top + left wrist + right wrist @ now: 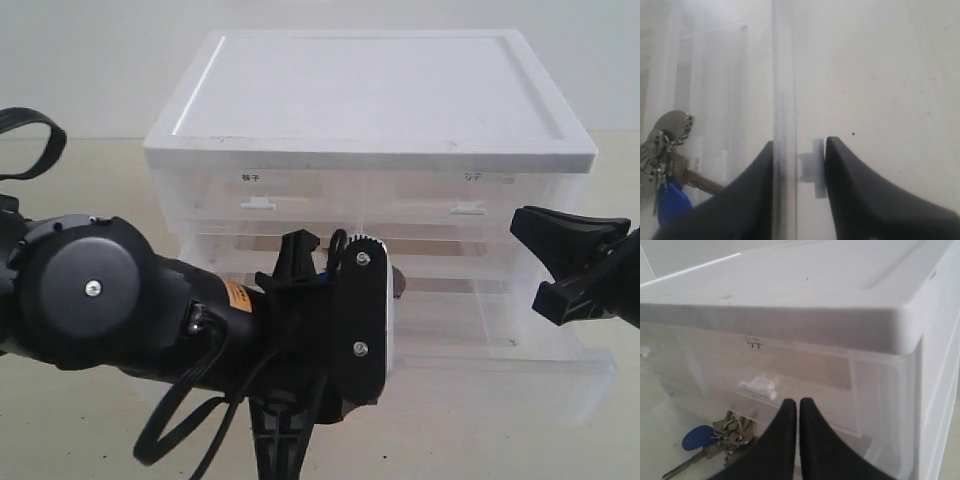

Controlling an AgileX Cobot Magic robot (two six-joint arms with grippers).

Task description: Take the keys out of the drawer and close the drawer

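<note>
The keys point(729, 434) lie on the floor of the pulled-out bottom drawer point(520, 362), their blue fob point(696, 437) beside them. In the left wrist view the keys point(666, 150) and fob point(673, 201) show through the drawer's open top. My left gripper point(799, 142) straddles that front wall: one finger is inside the wall, the other is by the white drawer handle point(812, 167). In the exterior view the left gripper point(298, 258) is mostly hidden behind its own wrist. My right gripper point(798, 402) hovers shut and empty above the drawer's right part, also the right gripper point(522, 225).
The translucent cabinet point(370, 90) has a white lid and two small upper drawers with white handles point(258, 203) point(467, 209). The left arm's black body and cables point(180, 330) fill the near left. The cabinet stands on a pale tabletop point(80, 200).
</note>
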